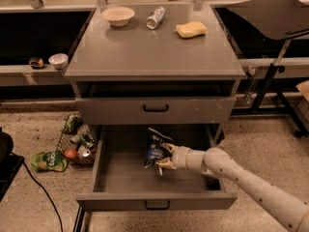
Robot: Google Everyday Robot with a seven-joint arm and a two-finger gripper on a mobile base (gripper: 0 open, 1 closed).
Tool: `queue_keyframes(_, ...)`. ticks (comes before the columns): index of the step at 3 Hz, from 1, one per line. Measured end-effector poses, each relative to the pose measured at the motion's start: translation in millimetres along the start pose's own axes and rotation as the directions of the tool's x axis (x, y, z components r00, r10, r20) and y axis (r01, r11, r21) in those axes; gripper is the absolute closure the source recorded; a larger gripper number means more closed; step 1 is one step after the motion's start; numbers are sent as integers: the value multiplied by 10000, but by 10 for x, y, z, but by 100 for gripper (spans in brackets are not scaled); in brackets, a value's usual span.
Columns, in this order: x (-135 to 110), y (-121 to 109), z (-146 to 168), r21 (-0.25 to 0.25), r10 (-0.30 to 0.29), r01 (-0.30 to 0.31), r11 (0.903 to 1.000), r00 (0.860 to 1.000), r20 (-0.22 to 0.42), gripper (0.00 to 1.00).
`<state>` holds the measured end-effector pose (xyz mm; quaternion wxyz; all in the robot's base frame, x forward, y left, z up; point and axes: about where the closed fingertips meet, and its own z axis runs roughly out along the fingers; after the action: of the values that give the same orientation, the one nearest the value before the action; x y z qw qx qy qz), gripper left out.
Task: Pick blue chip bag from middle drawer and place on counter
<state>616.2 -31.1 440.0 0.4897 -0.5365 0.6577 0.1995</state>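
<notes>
Gripping the small, crinkly, dark navy blue chip bag [154, 149] inside the pulled-out, wide grey metal middle drawer [120, 178].

Reaching in from the lower right on a pale jointed arm [241, 173], with the cream two-finger gripper [165, 157] clenched on the bag's right edge. Holding the bag upright near the drawer's middle, below the closed upper drawer front [155, 111]. Along the far edge of the flat grey counter [154, 57] above: a shallow cream bowl [118, 16], a silvery can [155, 17] on its side, a yellow sponge [190, 29]. Left of the cabinet, a wire basket [77, 141] of litter on the speckled floor [43, 129].
</notes>
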Motion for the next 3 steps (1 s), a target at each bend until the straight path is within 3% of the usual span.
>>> queue_keyframes(1,-297,54,-364,-299,-641,681,9972,9909,1180,100)
queue_keyframes(2,-326,145,-371,-601,-766,849,9946,9887,1288,100)
queue_keyframes(3,-327,140,-367,-579,-760,840,9948,9888,1286,100)
